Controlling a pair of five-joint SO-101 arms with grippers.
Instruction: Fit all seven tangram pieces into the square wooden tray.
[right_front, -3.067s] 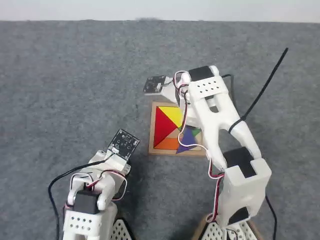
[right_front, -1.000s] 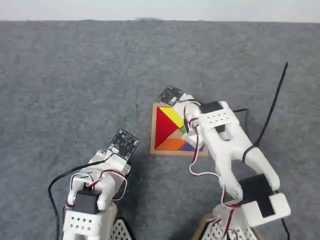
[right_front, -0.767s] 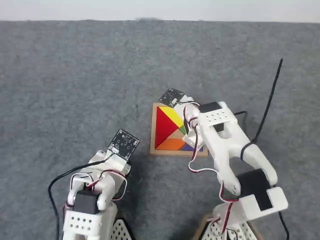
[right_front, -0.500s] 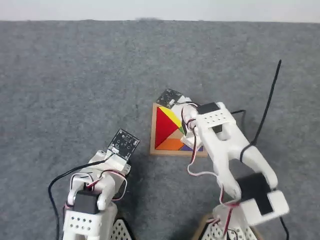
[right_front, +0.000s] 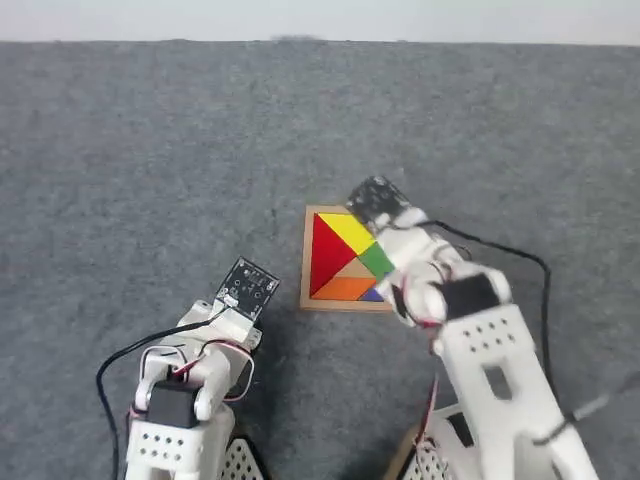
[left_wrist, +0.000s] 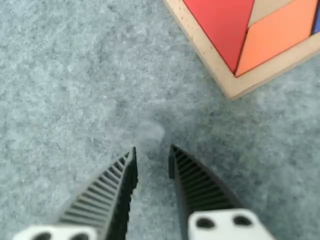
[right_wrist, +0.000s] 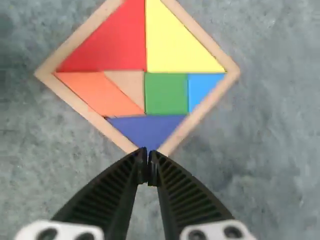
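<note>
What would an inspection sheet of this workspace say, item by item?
Surface: grey mat.
Job's things: wooden tray flat; inside it red piece, yellow piece, orange piece, green piece, light blue piece, dark blue piece, tan triangle (piece or wood, unclear).
Clutter: nothing seen.
Claws: left claw open, empty, above mat near tray; right claw shut, empty, by a tray corner.
Cables: black cable on right arm; second cable beside left arm.
Surroundings: pale strip beyond mat.

Tray corner hidden under right arm; tray cropped in left wrist view
</note>
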